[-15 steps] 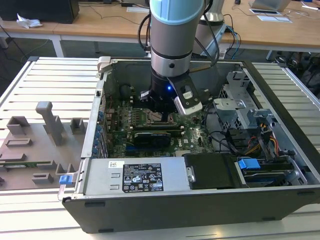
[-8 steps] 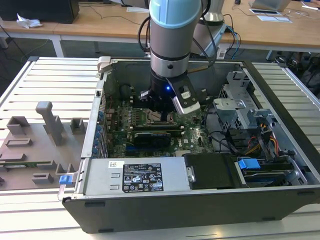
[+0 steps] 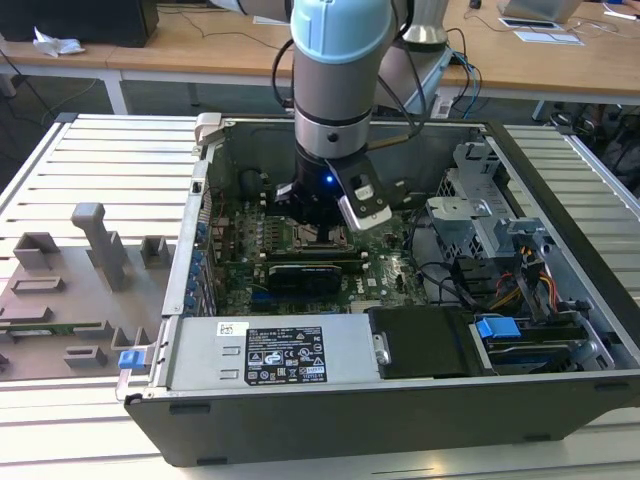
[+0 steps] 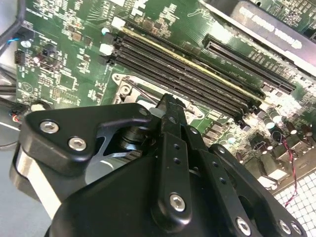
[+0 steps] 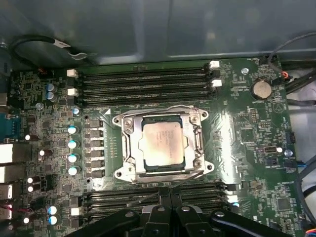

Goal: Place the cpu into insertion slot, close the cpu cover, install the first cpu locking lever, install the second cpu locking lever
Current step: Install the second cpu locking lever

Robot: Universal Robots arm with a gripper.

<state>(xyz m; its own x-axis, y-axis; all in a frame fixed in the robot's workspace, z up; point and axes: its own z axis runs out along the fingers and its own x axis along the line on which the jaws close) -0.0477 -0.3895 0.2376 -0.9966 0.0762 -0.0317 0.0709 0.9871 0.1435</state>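
Note:
In the first wrist view the cpu (image 5: 163, 144), a dull silver square, lies flat in its socket on the green motherboard (image 5: 247, 128). The silver cpu cover (image 5: 125, 143) lies down around it as a frame. My gripper (image 5: 166, 192) is shut, its black fingers pressed together just beside the socket's edge. A thin metal lever rod (image 5: 143, 199) slants out from under the fingertips, and another thin rod (image 5: 190, 178) runs along the socket's near corner. In the second wrist view the gripper (image 4: 170, 104) tips sit at the socket's corner. In the exterior view the gripper (image 3: 315, 215) hangs low over the socket (image 3: 318, 238).
Black memory slots (image 5: 143, 81) run along both sides of the socket. In the case, a long black card (image 3: 305, 272) lies near the socket, a silver power supply (image 3: 270, 350) at the front and a drive cage (image 3: 480, 215) on the exterior view's right. Grey fixtures (image 3: 100, 245) stand outside.

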